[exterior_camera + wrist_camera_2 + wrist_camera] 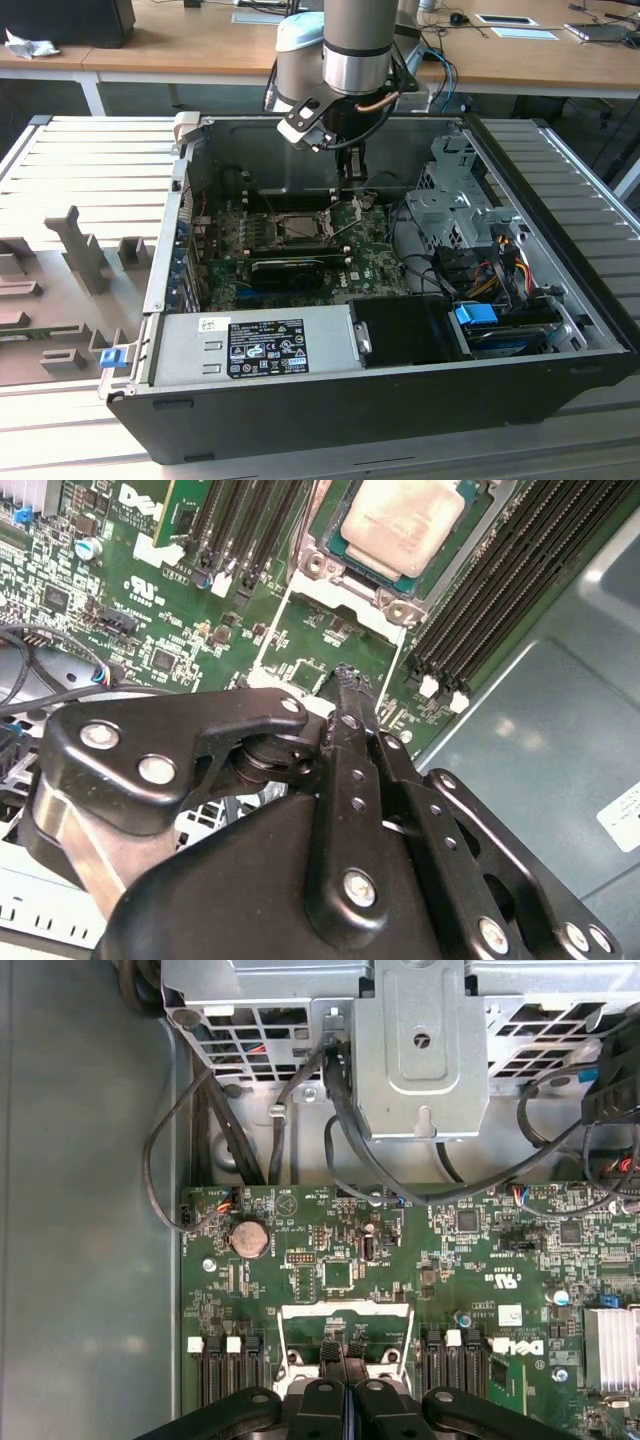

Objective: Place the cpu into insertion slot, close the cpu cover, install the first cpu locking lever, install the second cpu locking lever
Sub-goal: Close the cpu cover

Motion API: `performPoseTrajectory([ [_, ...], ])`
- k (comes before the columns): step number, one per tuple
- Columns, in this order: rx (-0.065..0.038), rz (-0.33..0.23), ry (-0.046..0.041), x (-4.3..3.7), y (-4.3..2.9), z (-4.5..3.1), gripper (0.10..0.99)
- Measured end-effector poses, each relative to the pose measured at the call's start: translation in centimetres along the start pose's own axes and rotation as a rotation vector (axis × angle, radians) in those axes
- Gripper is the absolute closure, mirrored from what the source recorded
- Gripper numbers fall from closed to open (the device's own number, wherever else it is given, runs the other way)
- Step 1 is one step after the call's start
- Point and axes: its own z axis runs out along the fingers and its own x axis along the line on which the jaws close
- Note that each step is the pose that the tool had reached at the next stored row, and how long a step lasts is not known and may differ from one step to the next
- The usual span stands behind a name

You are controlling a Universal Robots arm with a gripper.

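While poised, gripper (352, 185) pressed together and empty at open cover (345, 1309), note cpu (405, 525) seated in socket (322, 563), 8 o'clock off in exterior view. Could knock cover crooked, scraping cpu.

arm (352, 40) upright, gripper (342, 1348) closed, pointing down

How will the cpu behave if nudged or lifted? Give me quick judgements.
The cpu looks thin, flat and rigid, so probably stiff and light. Its smooth metal top may be slippery. Lying flat, it seems unlikely to roll or tip.
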Motion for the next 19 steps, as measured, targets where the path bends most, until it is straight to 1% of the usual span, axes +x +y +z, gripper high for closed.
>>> performPoseTrajectory([
  [9,0.0,0.0,-0.0002,0.0,0.44,0.05,0.98],
  [11,0.001,0.0,0.0001,0.01,0.93,0.11,0.98],
  [12,0.002,0.0,0.0,0.03,1.34,0.14,0.98],
  [14,0.003,0.0,0.0,0.04,1.92,0.21,0.98],
  [19,0.003,0.0,-0.0001,0.05,2.87,0.44,0.98],
])
